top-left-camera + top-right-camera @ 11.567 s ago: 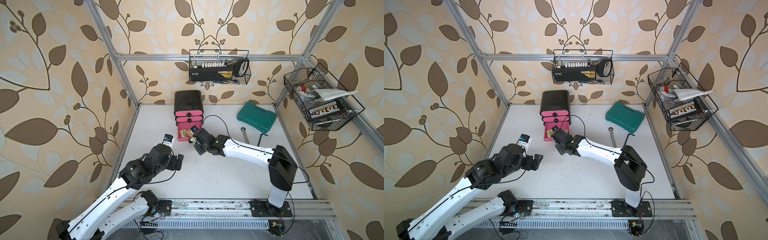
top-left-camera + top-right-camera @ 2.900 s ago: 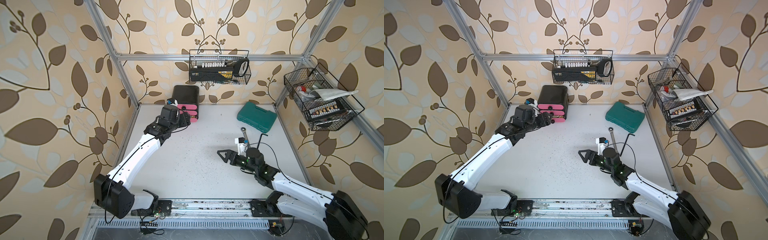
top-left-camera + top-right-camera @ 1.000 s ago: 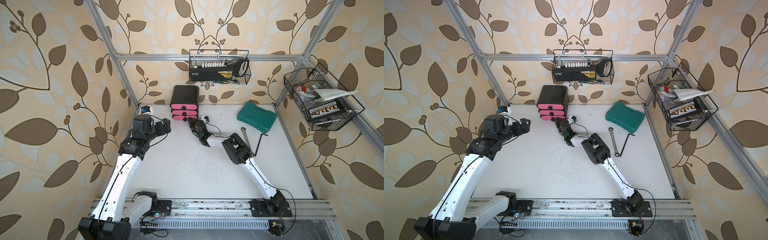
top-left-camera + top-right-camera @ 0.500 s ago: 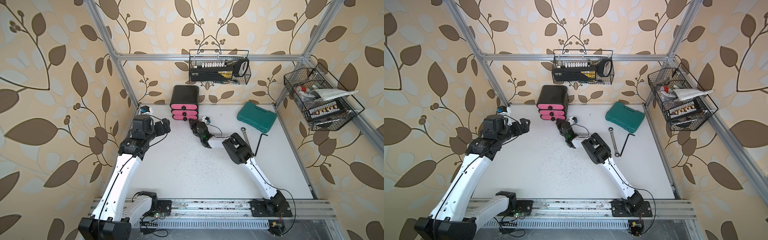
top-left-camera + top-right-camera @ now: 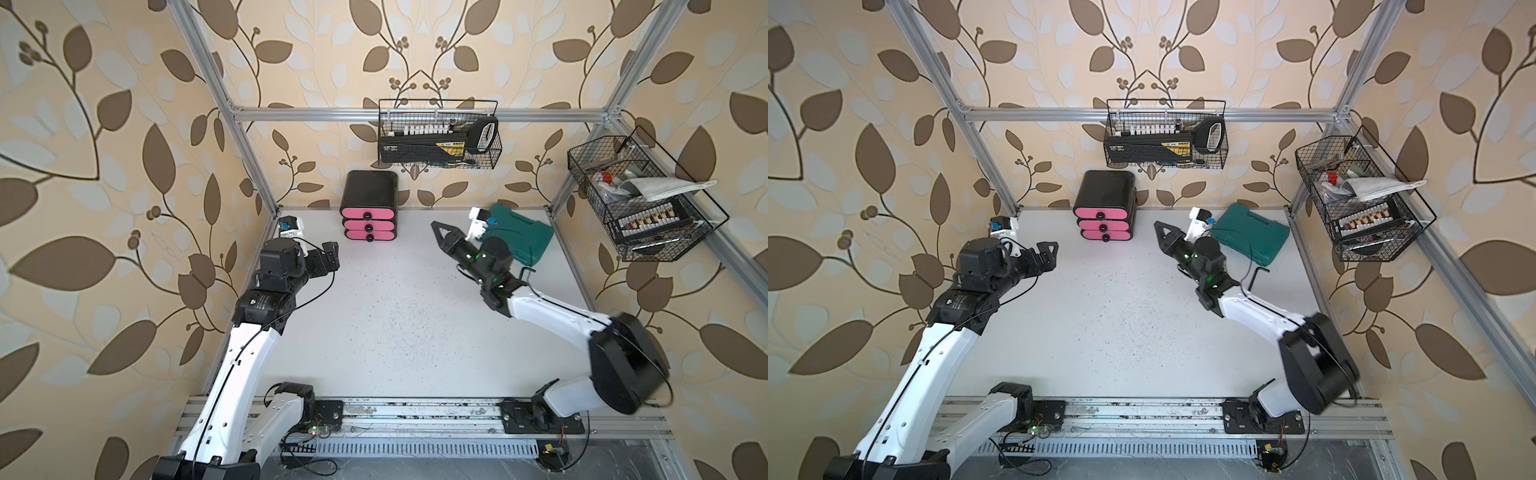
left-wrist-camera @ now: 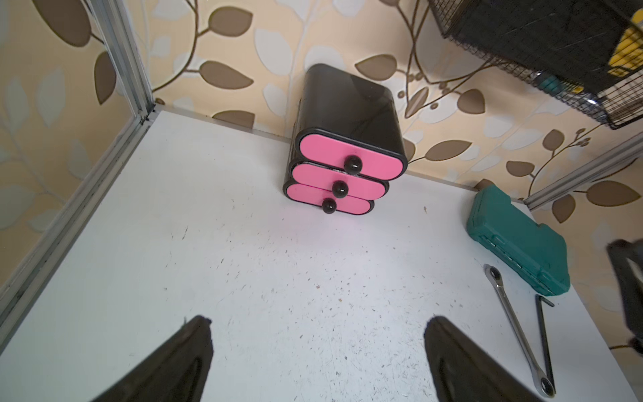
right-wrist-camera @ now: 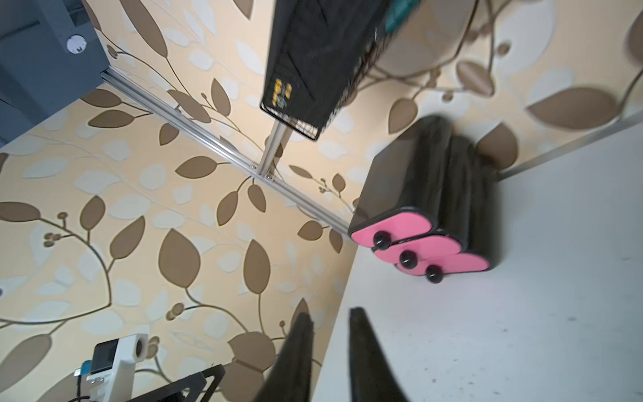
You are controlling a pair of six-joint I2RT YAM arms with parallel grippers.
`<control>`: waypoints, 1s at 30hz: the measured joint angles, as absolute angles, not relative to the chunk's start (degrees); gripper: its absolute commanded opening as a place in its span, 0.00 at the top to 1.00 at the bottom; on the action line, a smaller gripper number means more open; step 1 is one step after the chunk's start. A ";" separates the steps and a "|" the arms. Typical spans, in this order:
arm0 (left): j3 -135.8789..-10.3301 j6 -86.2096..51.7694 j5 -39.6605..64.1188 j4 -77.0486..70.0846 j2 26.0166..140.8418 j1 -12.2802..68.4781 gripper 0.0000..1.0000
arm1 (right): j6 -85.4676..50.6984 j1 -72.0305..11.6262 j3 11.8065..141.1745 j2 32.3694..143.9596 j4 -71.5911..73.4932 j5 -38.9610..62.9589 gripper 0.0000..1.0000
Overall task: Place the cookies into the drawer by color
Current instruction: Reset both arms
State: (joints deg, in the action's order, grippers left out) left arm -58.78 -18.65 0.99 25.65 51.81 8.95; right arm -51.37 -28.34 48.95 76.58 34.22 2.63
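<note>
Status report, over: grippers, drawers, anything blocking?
Left gripper wide open, empty. Right gripper slightly open, empty. All three drawers shut, no cookies in sight. Nothing blocking.

I note a white table [image 5: 395, 324] with a teal case [image 5: 524, 232] lying flat near its back right corner. Just in front of the case, a wrench [image 6: 515, 323] and a hex key [image 6: 544, 334] lie side by side. A back basket [image 5: 488, 158] on the rear wall holds a black box [image 5: 419, 147] with a yellow label. A side basket [image 5: 669, 247] on the right wall holds a grey cloth [image 5: 665, 189] and small items I cannot identify.
</note>
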 measured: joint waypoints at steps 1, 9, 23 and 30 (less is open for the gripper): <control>-58.43 -18.33 1.63 25.10 50.59 8.95 0.01 | -47.62 -27.55 48.16 71.13 29.26 2.37 0.49; -46.59 -21.19 1.87 17.45 35.00 8.95 0.02 | -26.22 -25.10 40.53 37.52 0.21 -10.50 0.01; -23.05 -14.92 -12.10 -0.69 43.18 8.95 0.02 | -7.01 -22.92 17.12 30.37 -3.66 -41.54 0.01; -17.30 -7.35 -16.60 -16.82 56.99 8.95 0.01 | -2.57 -11.05 7.31 47.24 22.46 -37.54 0.03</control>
